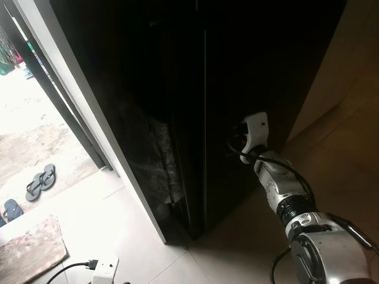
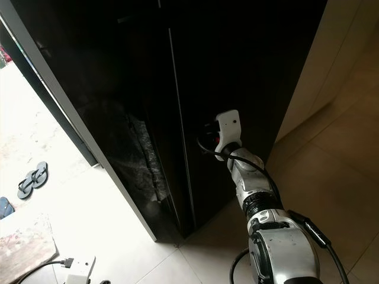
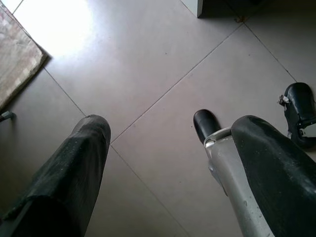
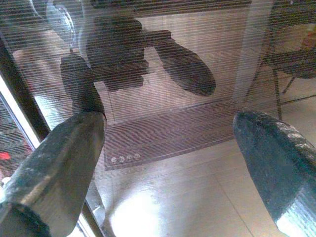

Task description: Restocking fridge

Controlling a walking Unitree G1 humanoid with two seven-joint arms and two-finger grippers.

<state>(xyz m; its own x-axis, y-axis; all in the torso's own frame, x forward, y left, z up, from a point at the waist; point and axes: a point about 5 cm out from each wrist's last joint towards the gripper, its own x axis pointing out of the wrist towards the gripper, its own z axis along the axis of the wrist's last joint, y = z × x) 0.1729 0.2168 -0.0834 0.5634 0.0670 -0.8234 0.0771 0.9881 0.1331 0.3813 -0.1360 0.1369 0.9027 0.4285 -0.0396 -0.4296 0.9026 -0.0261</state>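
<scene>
The left tool hangs open and empty above the tiled floor.

2 pairs of sandals beside a doormat.

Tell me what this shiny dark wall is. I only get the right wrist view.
Observer: It is the front of a tall black fridge, doors shut. The right gripper, open, reaches up near the seam between the doors.
Operator: And the other arm?
Observer: The left gripper hangs over the floor tiles with nothing in it.
Operator: Anything lying underfoot?
Observer: A doormat and sandals, by the open doorway.
</scene>
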